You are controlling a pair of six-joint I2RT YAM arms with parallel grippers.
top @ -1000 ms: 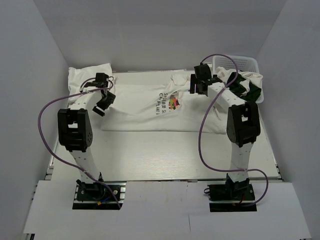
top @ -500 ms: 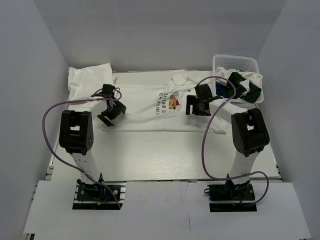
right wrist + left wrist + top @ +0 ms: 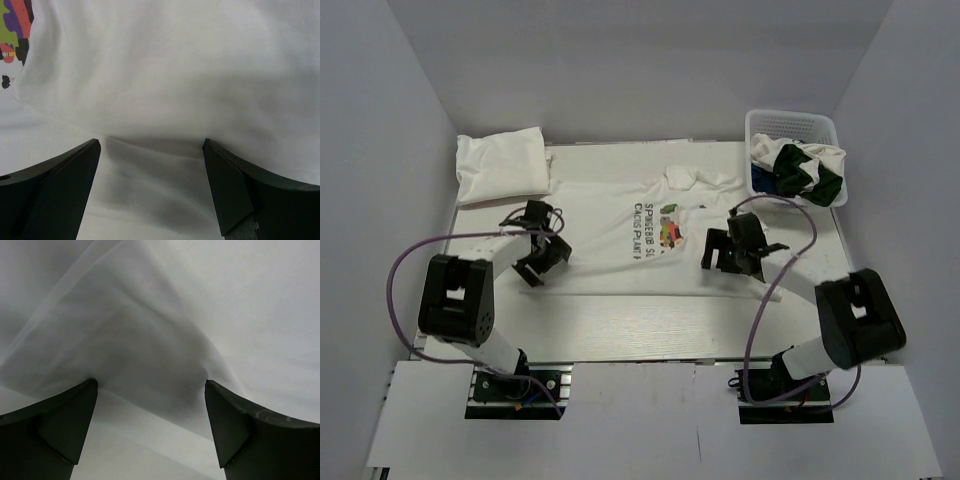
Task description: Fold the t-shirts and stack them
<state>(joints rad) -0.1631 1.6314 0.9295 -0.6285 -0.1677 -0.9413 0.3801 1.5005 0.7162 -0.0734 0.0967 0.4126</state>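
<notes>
A white t-shirt with a colourful cartoon print and text [image 3: 655,220] lies spread flat across the table's middle. My left gripper [image 3: 540,262] is open, low over the shirt's near left edge; in the left wrist view its fingers [image 3: 60,425] straddle the cloth's hem [image 3: 150,405]. My right gripper [image 3: 725,257] is open, low over the shirt's near right edge; its fingers [image 3: 235,185] straddle a fold of white cloth [image 3: 155,145], the print [image 3: 15,30] at the upper left. A folded white shirt [image 3: 500,165] lies at the back left.
A white lattice basket [image 3: 792,125] at the back right holds crumpled white, dark green and blue shirts [image 3: 798,168]. White walls enclose the table on three sides. Purple cables loop from both arms.
Both grippers have swung from the shirt's far side toward me and dropped low at its near edge. The shirt has shifted slightly. Both stayed open.
</notes>
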